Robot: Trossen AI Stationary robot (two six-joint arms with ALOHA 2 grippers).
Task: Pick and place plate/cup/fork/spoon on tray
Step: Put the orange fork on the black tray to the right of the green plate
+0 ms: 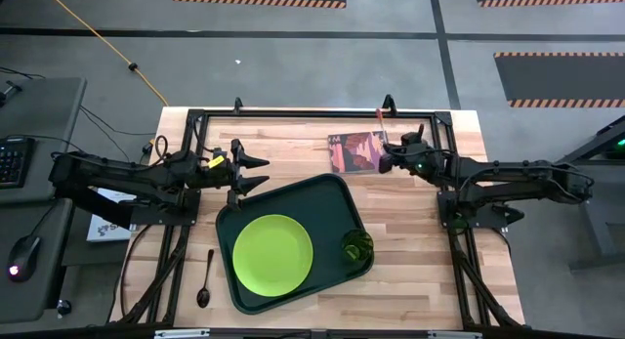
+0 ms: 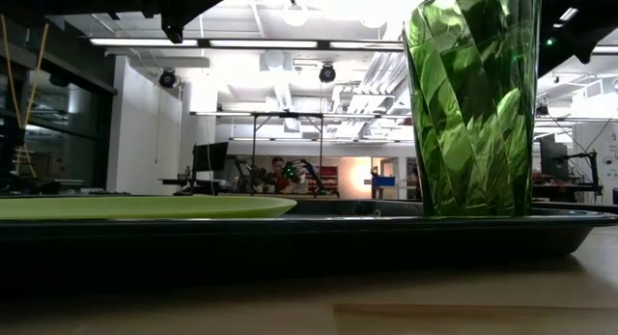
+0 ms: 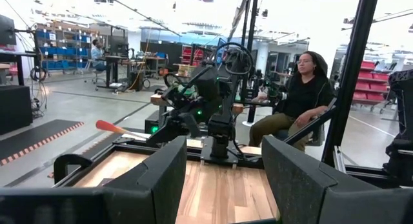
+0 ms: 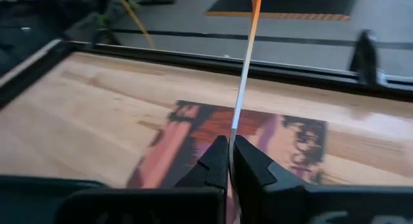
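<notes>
The wooden table point(image 1: 410, 232) carries the tray point(image 1: 239, 217) near its front, holding the plate point(image 1: 272, 252) and, at its right edge, the cup point(image 1: 357, 245). The spoon point(image 1: 205, 280) lies left of the tray. The right gripper point(image 4: 230, 161), over the book point(image 1: 356, 150) at the far edge, is clamped on the fork point(image 4: 244, 69). The left gripper point(image 1: 256, 163) hovers with fingers apart near the tray's far-left corner. A person point(image 3: 297, 101) sits beyond the table.

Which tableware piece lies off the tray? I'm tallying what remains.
The spoon: it lies on bare wood left of the tray, while plate and cup sit on it.
</notes>
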